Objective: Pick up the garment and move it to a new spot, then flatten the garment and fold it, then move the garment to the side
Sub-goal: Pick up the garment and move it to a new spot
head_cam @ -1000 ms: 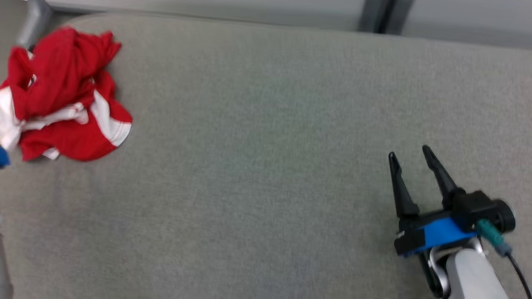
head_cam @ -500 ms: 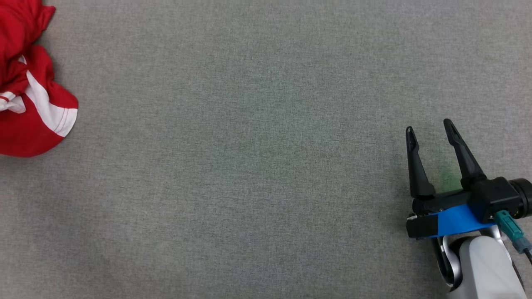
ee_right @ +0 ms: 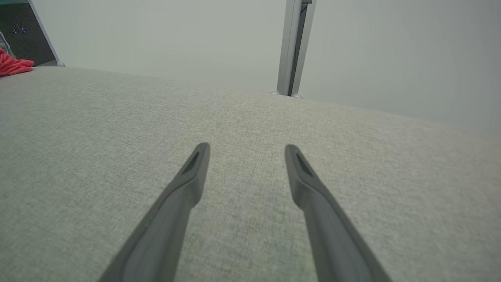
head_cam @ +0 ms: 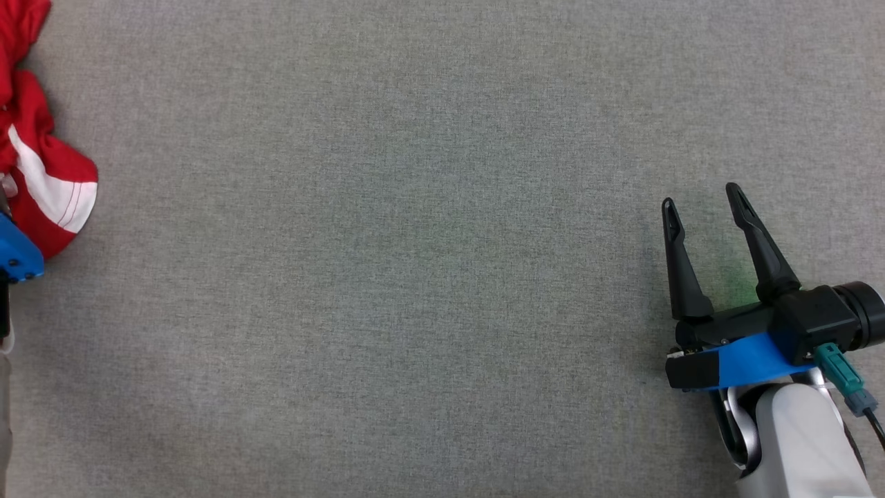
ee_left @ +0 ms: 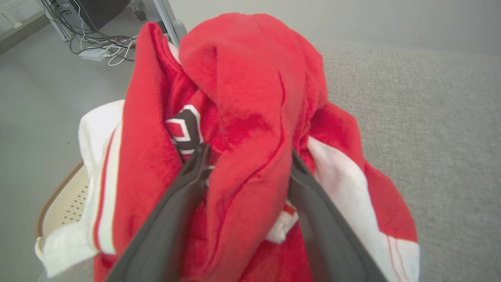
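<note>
The garment [head_cam: 48, 194], a crumpled red piece with white bands, lies at the far left edge of the head view on the grey fabric surface [head_cam: 415, 242]; in the left wrist view it is heaped across the middle of the frame. The left gripper [ee_left: 248, 153] is seen thrust into that heap, its jaws spread wide with a thick red fold standing between the two dark fingers [ee_left: 168, 219]. Whether the fold is yet pressed cannot be told for certain, the tips being partly buried in cloth; by their width the jaws are judged astride it rather than pinching it. The right gripper [head_cam: 700, 196] is held at the lower right of the head view, jaws likewise spread with nothing between them, well apart from the garment

The first step is judged to be in hand: the pick-up, with the grasp not yet made. For the next move the left jaws would need to be closed firmly on the fold, with enough layers caught that the heap is not shed when lifted, and the garment then carried toward the bare middle of the surface, where room for flattening is offered
</note>
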Motion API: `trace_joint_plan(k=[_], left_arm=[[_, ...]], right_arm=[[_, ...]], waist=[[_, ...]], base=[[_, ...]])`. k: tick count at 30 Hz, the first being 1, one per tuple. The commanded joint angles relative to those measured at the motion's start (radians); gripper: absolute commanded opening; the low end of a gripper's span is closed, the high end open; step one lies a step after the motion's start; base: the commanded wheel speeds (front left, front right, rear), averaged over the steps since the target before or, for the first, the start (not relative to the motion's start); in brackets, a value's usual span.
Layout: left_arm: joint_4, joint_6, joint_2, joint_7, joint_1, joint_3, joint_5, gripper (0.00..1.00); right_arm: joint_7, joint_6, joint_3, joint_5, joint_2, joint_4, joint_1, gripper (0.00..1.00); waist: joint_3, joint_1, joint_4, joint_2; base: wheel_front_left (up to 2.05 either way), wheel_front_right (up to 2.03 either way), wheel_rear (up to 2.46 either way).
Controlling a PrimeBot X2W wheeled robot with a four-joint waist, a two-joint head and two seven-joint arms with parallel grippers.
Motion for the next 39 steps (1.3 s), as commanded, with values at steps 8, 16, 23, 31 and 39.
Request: trace_joint_plan(k=[8,16,23,31,39], left_arm=[[-0.015,-0.002,0.016,-0.061,-0.018,-0.039,-0.089,0.00],[-0.220,-0.002,0.044,-0.080,-0.036,-0.038,-0.124,0.00],[-0.492,-0.002,0.066,-0.080,-0.032,-0.049,-0.093,0.00],[-0.694,-0.002,0.057,-0.077,-0.084,-0.174,-0.107,0.00],[-0.824,-0.002,-0.009,-0.007,-0.157,-0.306,-0.157,0.00]], right_arm=[[-0.003,0.000,0.000,0.023,-0.005,0.006,0.010,1.00],[-0.003,0.000,0.033,0.076,-0.005,0.025,0.004,1.00],[-0.003,0.000,0.065,0.135,-0.005,0.041,0.021,1.00],[-0.004,0.000,0.087,0.193,-0.005,0.040,0.050,1.00],[-0.003,0.000,0.112,0.241,-0.005,0.035,0.059,1.00]], waist=[[-0.028,0.0000,0.001,-0.0001],[-0.099,0.0000,-0.005,-0.0001],[-0.177,0.0000,-0.049,-0.0001],[-0.243,0.0000,-0.155,-0.0001],[-0.267,0.0000,-0.282,-0.0001]], base=[[0.00,0.00,0.00],[0.00,0.00,0.00],[0.00,0.00,0.00],[0.00,0.00,0.00],[0.00,0.00,0.00]])
